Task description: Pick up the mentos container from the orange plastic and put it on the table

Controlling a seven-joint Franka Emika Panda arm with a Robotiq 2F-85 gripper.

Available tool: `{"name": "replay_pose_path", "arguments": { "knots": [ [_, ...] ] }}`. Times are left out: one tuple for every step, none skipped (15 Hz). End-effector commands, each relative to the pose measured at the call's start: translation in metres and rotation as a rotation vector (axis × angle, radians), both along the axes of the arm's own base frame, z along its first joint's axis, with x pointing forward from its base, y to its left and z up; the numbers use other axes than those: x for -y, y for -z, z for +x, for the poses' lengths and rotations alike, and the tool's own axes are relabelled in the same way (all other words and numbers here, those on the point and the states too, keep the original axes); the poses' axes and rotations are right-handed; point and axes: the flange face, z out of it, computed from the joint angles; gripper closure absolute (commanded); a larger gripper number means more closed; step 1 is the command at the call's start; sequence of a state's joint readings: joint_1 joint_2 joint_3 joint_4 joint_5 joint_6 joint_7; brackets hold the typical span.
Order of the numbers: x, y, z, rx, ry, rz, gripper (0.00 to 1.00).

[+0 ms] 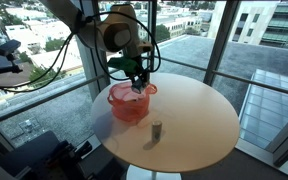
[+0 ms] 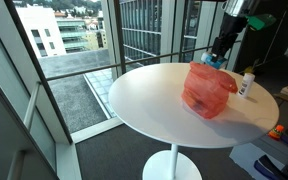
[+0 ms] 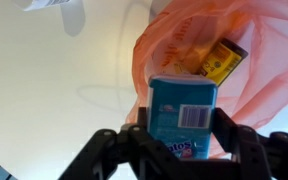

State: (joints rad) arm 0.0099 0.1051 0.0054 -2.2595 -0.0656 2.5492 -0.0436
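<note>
The teal-blue mentos container [image 3: 181, 118] sits clamped between my gripper's [image 3: 181, 135] black fingers in the wrist view, barcode side showing. It is held just above the rim of the orange plastic bag [image 3: 254, 70], which stands on the round beige table [image 1: 194, 125]. In both exterior views the gripper [image 1: 137, 80] [image 2: 217, 58] hangs over the bag [image 1: 129, 103] [image 2: 206, 90], with a bit of blue at its tips. A yellow and brown packet [image 3: 224, 60] lies inside the bag.
A small upright grey cylinder [image 1: 156, 130] stands on the table near the bag; it also shows in an exterior view [image 2: 247, 85]. Window glass and railings surround the table. Cables [image 1: 54, 60] hang from the arm.
</note>
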Motion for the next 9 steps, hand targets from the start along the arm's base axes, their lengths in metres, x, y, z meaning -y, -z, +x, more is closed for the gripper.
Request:
{"name": "replay_pose_path", "arguments": {
  "knots": [
    [0.028,-0.015,-0.010,0.017,0.018,0.006,0.60],
    [0.037,-0.014,-0.010,0.016,0.031,0.004,0.60],
    [0.047,-0.013,-0.010,0.014,0.044,0.004,0.60],
    [0.057,-0.011,-0.011,0.010,0.058,0.002,0.60],
    [0.065,-0.008,-0.011,0.006,0.070,0.002,0.60],
    [0.075,-0.005,-0.012,0.000,0.084,0.001,0.60],
    [0.084,-0.002,-0.014,-0.006,0.095,0.000,0.60],
    [0.093,0.001,-0.016,-0.015,0.106,-0.001,0.60],
    [0.101,0.005,-0.018,-0.023,0.116,0.001,0.60]
  ]
}}
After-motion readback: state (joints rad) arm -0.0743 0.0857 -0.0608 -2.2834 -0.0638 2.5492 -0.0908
